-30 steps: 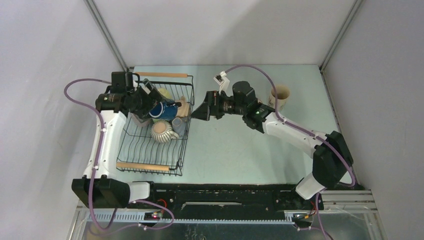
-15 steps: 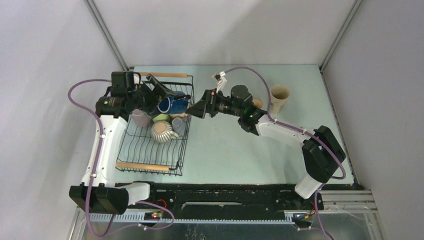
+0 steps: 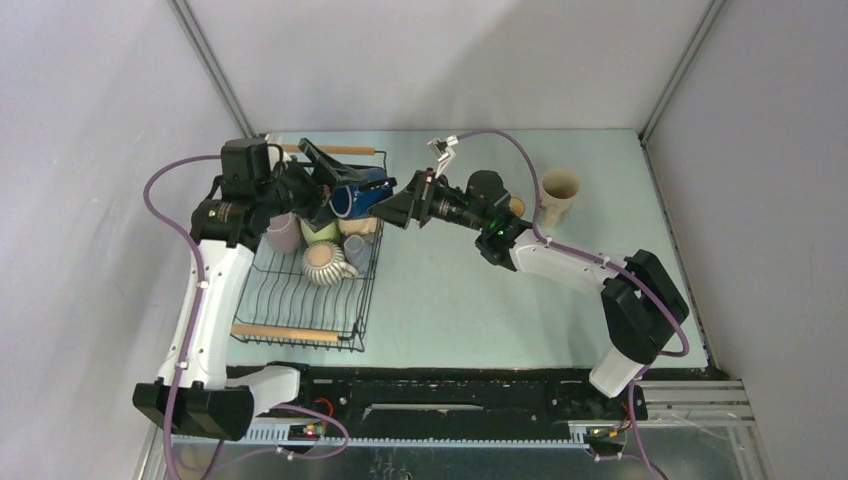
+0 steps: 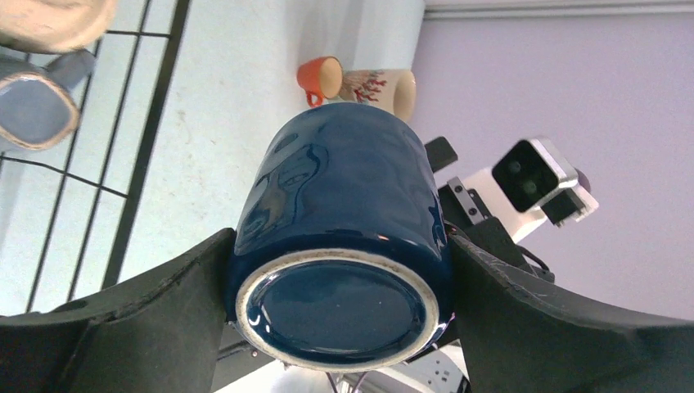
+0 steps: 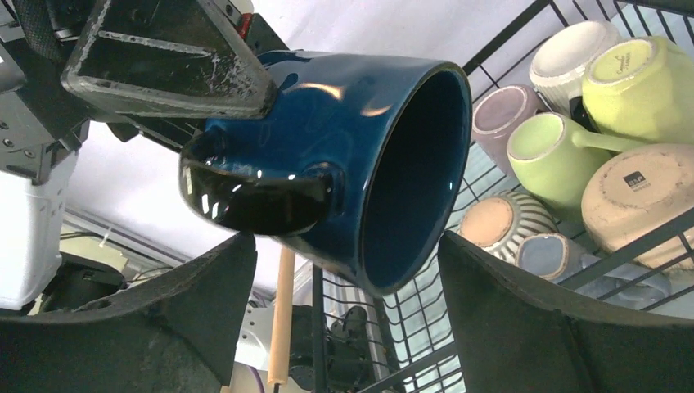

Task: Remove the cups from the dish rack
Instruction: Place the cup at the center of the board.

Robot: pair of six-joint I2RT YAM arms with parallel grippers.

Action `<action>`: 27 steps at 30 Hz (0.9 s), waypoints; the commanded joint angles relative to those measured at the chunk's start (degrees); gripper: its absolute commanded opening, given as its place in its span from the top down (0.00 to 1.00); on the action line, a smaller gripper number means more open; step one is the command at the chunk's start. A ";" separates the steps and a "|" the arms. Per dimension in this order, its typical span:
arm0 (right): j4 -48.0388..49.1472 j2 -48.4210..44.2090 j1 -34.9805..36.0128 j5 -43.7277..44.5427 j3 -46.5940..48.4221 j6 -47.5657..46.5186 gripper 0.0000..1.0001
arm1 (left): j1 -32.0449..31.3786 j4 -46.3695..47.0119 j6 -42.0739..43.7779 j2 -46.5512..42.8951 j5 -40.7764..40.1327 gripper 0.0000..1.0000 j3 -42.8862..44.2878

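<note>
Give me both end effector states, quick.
Left end effector: closed on the dark blue mug.
Right end effector: open, fingers either side of that mug's mouth end, not gripping.

dark blue mug (image 4: 344,188), base toward camera, between both left gripper (image 4: 340,262) fingers (image 4: 139,311)

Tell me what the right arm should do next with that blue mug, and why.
Probably close the right gripper on the dark blue mug. The left gripper clamps the mug's base and holds it out sideways above the dish rack, with its open end between the right gripper's spread jaws, which do not seem to touch it yet. The left should release only afterwards.
</note>
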 commanded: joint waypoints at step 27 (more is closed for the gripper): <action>5.67 -9.69 0.44 2.95 -4.22 0.78 0.53 | -5.99 18.62 -10.22 -0.95 10.44 1.00 -6.79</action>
